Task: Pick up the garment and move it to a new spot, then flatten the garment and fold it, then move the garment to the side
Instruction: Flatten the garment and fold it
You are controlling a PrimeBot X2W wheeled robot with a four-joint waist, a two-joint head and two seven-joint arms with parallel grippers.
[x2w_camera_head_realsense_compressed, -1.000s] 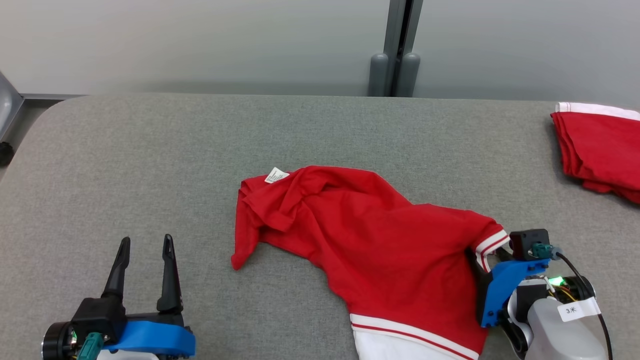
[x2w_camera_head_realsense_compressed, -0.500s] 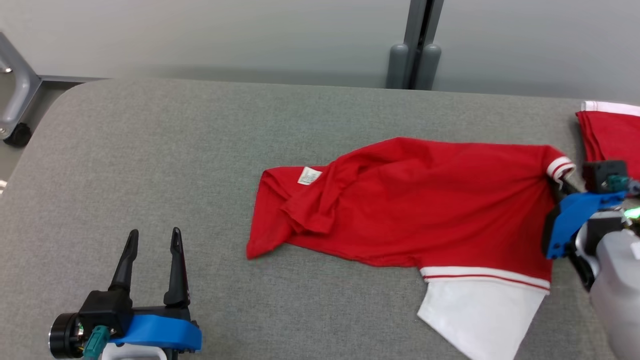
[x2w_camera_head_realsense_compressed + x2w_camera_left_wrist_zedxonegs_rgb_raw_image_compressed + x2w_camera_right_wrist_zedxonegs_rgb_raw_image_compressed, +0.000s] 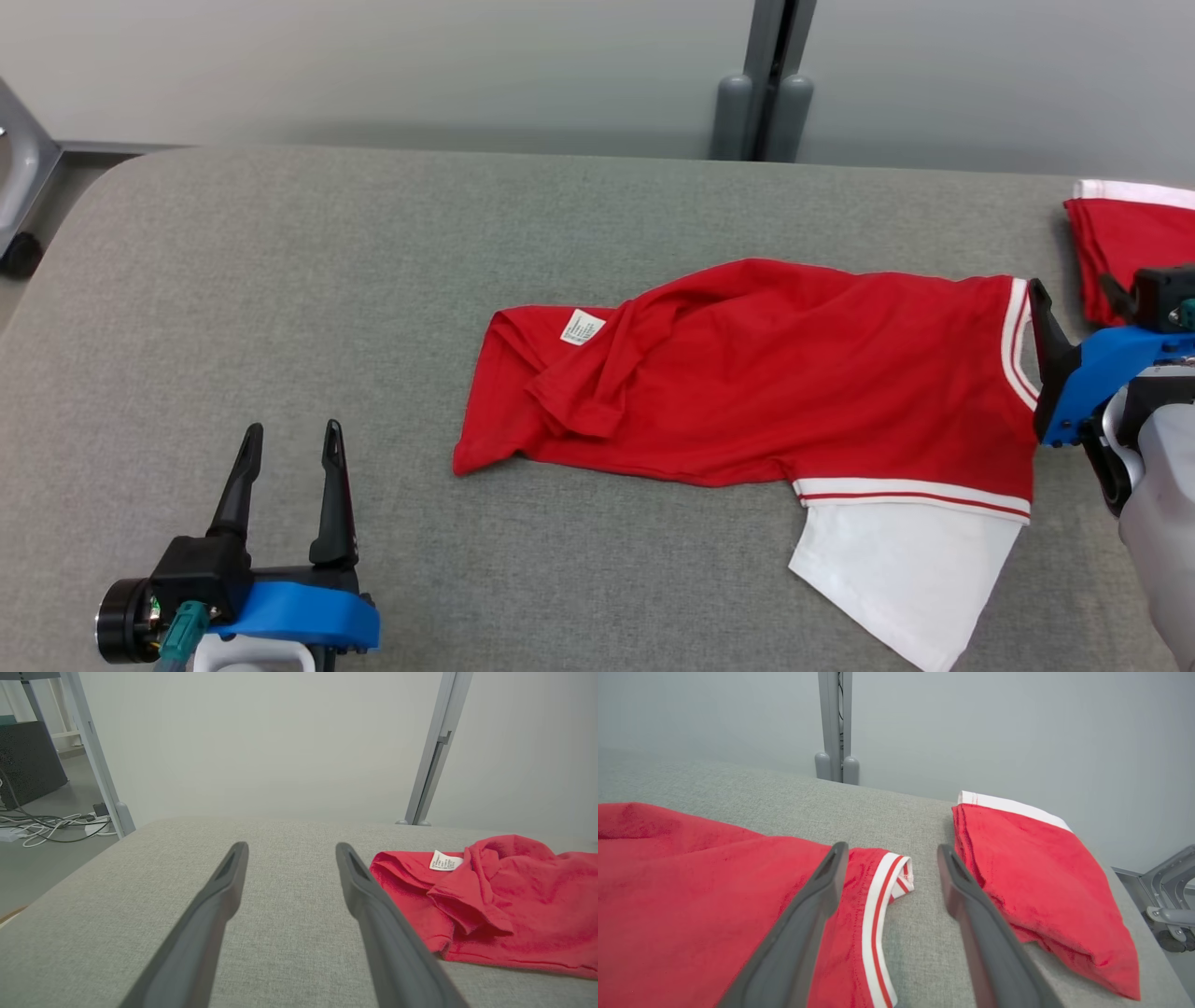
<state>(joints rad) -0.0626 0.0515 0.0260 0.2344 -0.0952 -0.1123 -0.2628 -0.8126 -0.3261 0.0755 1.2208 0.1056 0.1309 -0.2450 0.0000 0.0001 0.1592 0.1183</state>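
Grey padded table (image 3: 280,280). On it, right of centre, red shirt (image 3: 794,373), spread out but rumpled at its left end, striped trim toward the right. Folded red garment (image 3: 1120,243) at the far right corner, apart. Right gripper (image 3: 1072,291) between the two, fingers released and empty, just beside the striped edge. Left gripper (image 3: 291,431) at near left, fingers spread, holding nothing. White care label (image 3: 583,327) on the rumpled end.
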